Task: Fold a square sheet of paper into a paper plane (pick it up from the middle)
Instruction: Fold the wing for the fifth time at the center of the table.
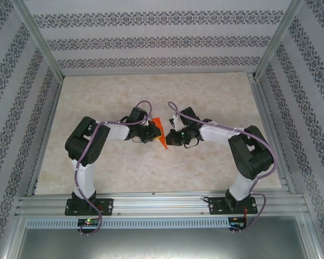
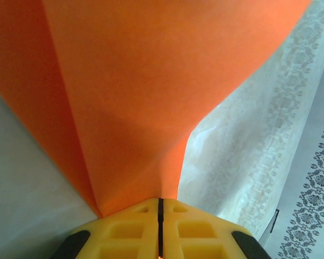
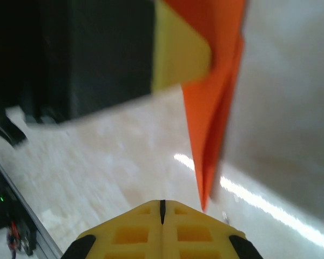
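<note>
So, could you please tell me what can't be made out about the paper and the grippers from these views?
- Top external: the paper is too small to read its creases; the left gripper covers its held edge.
- Left wrist: the paper runs off the top and left edges, so its outline is cut off.
- Right wrist: blurred; whether the paper's tip touches the right gripper is unclear.

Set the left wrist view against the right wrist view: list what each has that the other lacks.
Left wrist: the broad face of the folded orange paper fanning up from the shut left gripper, with patterned wall behind. Right wrist: the right gripper shut and empty, the paper's pointed tip. Both: the paper held by the left gripper.
</note>
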